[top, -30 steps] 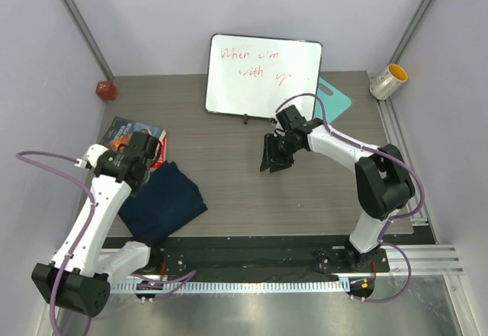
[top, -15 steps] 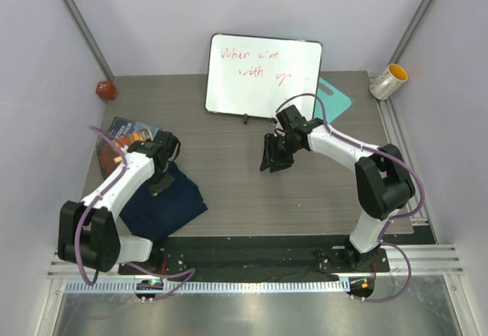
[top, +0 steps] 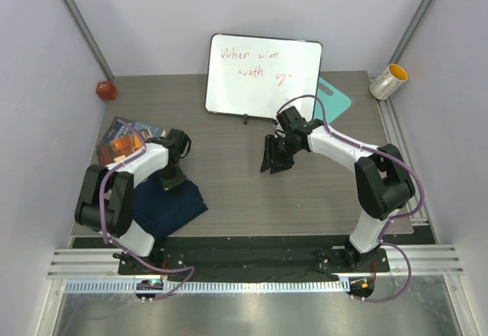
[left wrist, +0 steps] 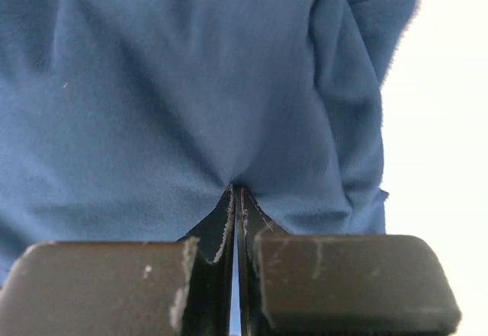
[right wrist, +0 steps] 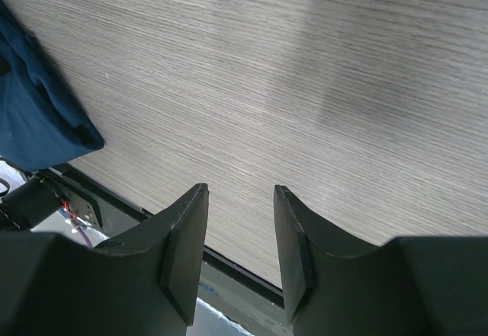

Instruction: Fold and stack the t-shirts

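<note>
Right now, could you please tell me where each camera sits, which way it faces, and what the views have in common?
Top view: above and behind the arms, looking down at the table; both arms show, the left pincer on the t-shirt, the right pincer open over bare wood.
Left wrist: looks along its own shut fingers, which pinch the t-shirt.
Right wrist: looks down between its open fingers at the table.
Shared: the t-shirt appears in all three.

The left arm (top: pixel 145 162) and right arm (top: pixel 339 147) wear white shells between black cylindrical joints, each trailed by a purple cable (top: pixel 301 97). The left tool (left wrist: pixel 236 196) has black, scuffed, dusty-edged fingers; the right tool (right wrist: pixel 240 191) shows smooth dark wedge-shaped ones.
</note>
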You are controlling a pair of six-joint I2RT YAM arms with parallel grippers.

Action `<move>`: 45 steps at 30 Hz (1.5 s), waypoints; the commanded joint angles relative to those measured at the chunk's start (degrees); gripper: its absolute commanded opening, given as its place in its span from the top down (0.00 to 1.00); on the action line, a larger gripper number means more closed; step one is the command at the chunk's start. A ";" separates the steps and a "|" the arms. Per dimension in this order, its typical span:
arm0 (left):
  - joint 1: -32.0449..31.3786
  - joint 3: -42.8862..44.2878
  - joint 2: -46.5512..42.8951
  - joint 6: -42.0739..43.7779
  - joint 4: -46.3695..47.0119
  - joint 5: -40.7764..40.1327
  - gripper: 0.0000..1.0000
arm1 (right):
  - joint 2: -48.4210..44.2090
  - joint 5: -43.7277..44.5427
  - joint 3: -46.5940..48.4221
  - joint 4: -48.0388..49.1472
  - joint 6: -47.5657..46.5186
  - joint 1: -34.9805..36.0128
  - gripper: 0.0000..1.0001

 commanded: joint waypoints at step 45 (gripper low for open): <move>22.12 8.71 -19.10 1.04 -10.54 -7.20 0.60 | -3.75 -0.67 -1.67 0.99 0.20 -0.71 0.54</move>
